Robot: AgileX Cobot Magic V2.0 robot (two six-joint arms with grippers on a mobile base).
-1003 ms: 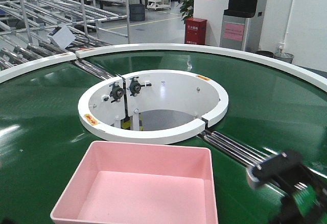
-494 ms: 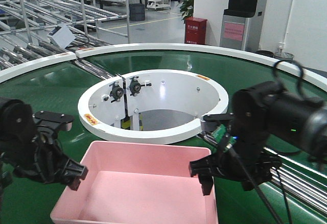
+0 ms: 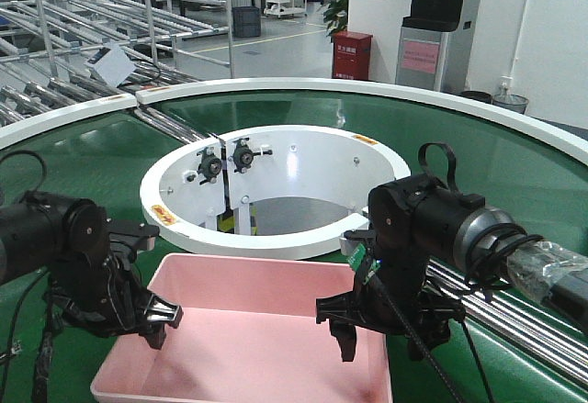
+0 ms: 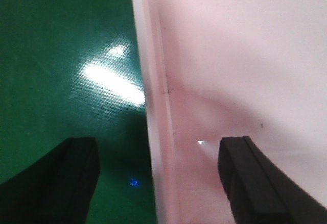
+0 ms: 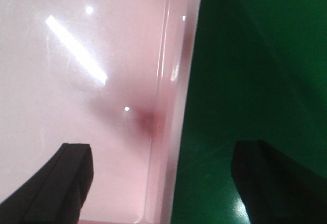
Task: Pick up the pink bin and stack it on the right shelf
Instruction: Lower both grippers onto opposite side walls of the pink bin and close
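Observation:
The pink bin [image 3: 248, 330] sits on the green belt at the near centre, empty. My left gripper [image 3: 138, 325] is open and straddles the bin's left wall. In the left wrist view that wall [image 4: 156, 106] runs between the two dark fingers [image 4: 255, 183], one over the belt and one inside the bin, both clear of it. My right gripper [image 3: 384, 334] is open astride the right wall. In the right wrist view the bin's wall [image 5: 171, 106] lies in the wide gap of the gripper [image 5: 163, 183], untouched. The right shelf is out of view.
A white ring [image 3: 276, 238] round a central opening lies just beyond the bin. Silver rollers [image 3: 459, 284] cross the green belt [image 3: 478, 173] on the right. Slanted tube-roller racks [image 3: 92, 45] stand at the back left, a red box [image 3: 351, 54] at the back.
The left arm has come into view and both arms have moved inward and down, from beside the bin to astride its left and right walls. The bin has not moved.

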